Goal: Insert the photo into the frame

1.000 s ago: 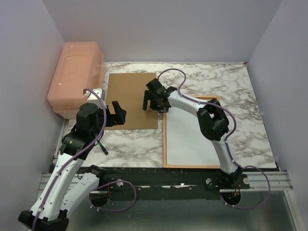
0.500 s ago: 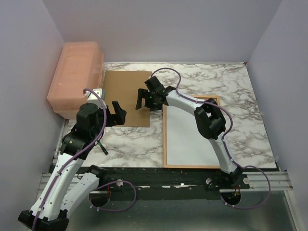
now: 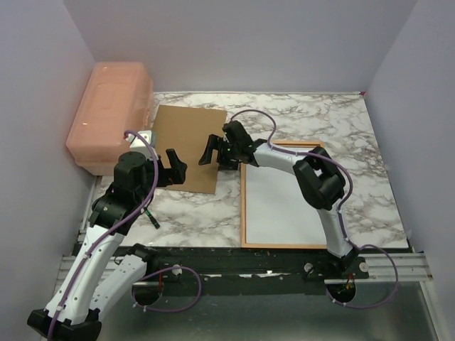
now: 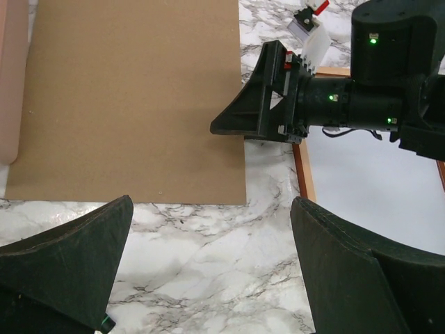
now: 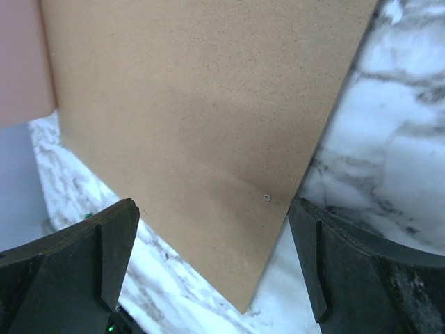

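Note:
The frame lies back up on the right of the table, its light wood rim showing. A white sheet fills it, which looks like the photo's plain back; no print side shows. My right gripper is open, low at the right edge of the brown backing board. In the right wrist view the board's near corner lies between my open fingers. My left gripper is open and empty over bare marble just in front of the board. The frame's rim is to its right.
A pink translucent lidded box stands at the back left, touching the board's left side; it also shows in the left wrist view. Grey walls close in both sides and the back. The marble table runs behind the frame.
My right gripper has moved left and slightly nearer, and the backing board has slid left toward the pink box and turned a little. The left arm has not moved.

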Tool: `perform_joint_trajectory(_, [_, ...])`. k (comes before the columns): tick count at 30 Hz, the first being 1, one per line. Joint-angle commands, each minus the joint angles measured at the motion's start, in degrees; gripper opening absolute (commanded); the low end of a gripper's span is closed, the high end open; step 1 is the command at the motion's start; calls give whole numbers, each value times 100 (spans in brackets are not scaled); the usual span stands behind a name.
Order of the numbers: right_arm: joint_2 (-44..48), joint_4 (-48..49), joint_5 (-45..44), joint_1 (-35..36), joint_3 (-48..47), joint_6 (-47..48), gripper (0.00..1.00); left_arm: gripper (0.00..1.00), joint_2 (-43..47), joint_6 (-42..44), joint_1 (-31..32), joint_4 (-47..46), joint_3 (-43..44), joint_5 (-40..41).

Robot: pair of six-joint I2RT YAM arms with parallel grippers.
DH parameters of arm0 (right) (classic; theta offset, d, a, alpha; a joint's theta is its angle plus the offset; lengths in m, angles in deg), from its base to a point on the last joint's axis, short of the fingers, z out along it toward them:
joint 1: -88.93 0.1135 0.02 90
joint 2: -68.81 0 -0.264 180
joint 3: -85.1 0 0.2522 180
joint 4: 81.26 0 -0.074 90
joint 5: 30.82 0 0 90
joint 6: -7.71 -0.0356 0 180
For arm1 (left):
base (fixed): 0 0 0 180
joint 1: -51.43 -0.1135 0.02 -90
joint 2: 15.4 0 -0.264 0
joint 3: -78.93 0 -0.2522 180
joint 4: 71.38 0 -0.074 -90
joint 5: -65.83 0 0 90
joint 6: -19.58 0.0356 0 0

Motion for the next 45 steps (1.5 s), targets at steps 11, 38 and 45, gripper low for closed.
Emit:
perform_joint_trajectory(11, [1172,3255,1399,184,1785,-1682,95,99,-79,46,-34,-45,-87,-12])
perform_joint_trajectory(38, [2377,2421,-171,770,3837,-1846,94,89,-2291,-814,-119,-788,-906,-679])
perform_joint_trajectory(45, [2087,1984,-271,764,3552,-1874,94,85,-3431,-1065,-234,-1017,-1086,-766])
